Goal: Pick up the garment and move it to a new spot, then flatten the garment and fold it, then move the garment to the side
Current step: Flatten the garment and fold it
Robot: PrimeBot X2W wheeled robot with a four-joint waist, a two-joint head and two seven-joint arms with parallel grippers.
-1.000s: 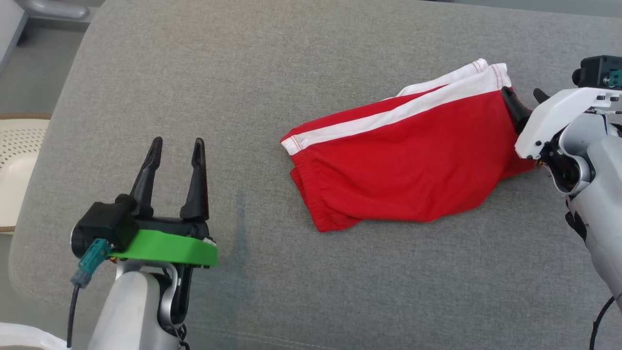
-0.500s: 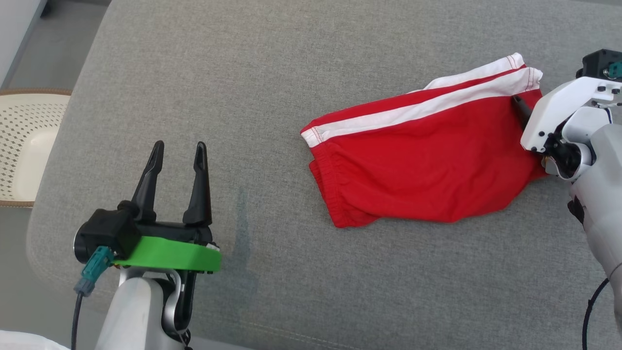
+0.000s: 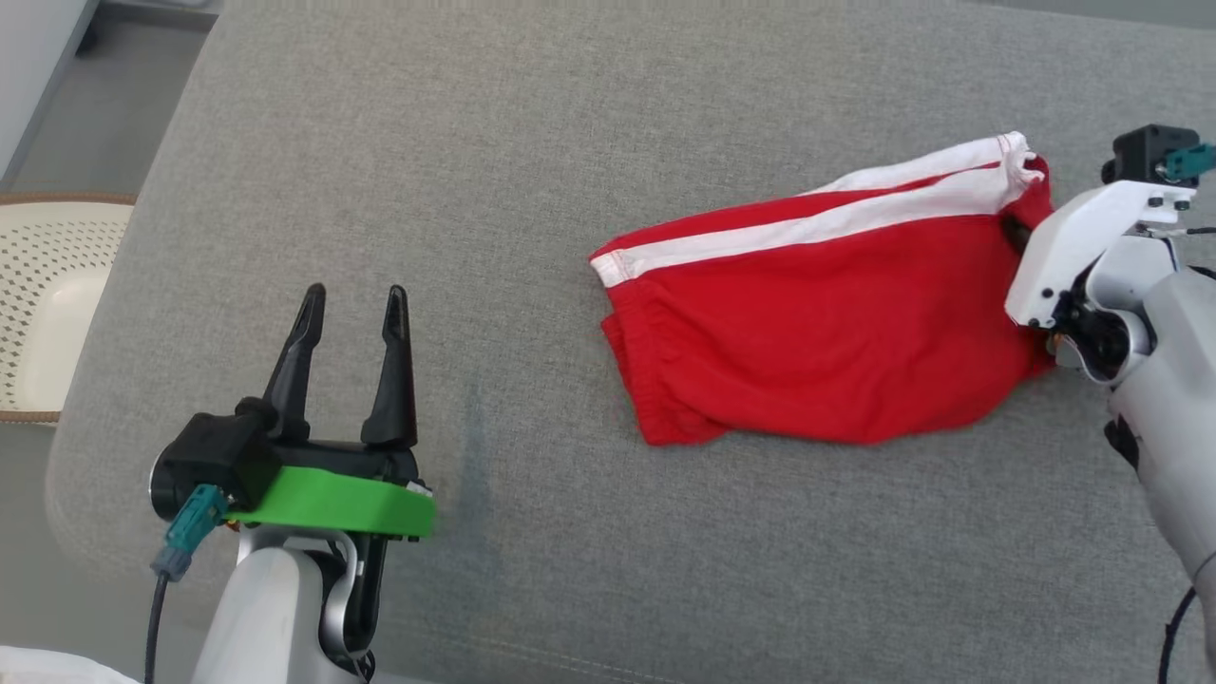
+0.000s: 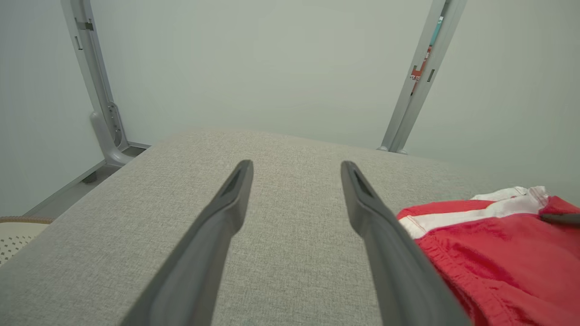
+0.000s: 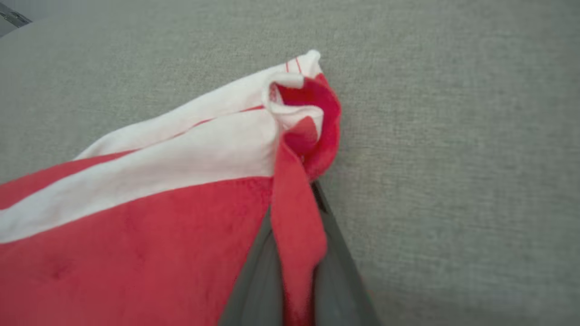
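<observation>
The garment (image 3: pixel 826 332) is a pair of red shorts with white side stripes, lying on the grey cushion at the right. My right gripper (image 3: pixel 1018 233) is shut on its right hem, near the white-striped corner. In the right wrist view a fold of red cloth (image 5: pixel 297 226) is pinched between the two dark fingers (image 5: pixel 258 280), and the corner above them curls up. My left gripper (image 3: pixel 351 299) hovers open over bare cushion, well left of the garment. In the left wrist view the red garment (image 4: pixel 507 253) lies to the right of my open left gripper (image 4: pixel 294 170).
The grey upholstered surface (image 3: pixel 532 161) spans most of the head view, its rounded left edge falling off to the floor. A cream perforated basket (image 3: pixel 47 304) stands beside that left edge. Grey metal posts (image 4: pixel 419 77) rise by the wall behind.
My right gripper has shut on the garment's right hem, and the white-striped corner has bunched and curled. The head camera shifted a little. The left gripper has stayed open in place.
</observation>
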